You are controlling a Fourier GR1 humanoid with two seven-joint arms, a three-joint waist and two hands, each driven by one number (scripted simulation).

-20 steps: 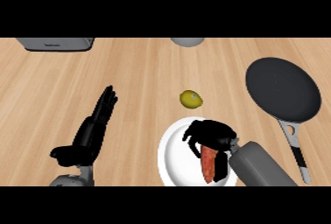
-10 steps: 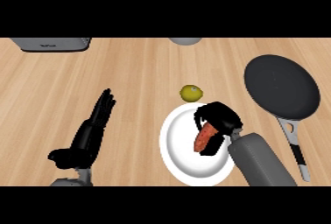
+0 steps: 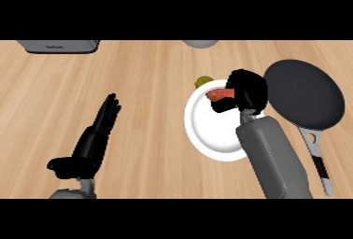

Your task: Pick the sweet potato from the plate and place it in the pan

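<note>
Right hand [image 3: 247,91] is curled around the sweet potato [image 3: 221,94], held over the plate [image 3: 207,133]'s far edge, pan [image 3: 303,93] just right. Left hand [image 3: 93,137] rests flat, fingers straight.

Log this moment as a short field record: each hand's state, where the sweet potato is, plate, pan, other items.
right hand: curled round the sweet potato, over the plate's far edge
left hand: open, fingers straight, resting at the view's left
plate: white, nothing else on it
pan: dark, right of the plate, nothing in it
other: small green item beyond the plate; grey appliance far left
</note>
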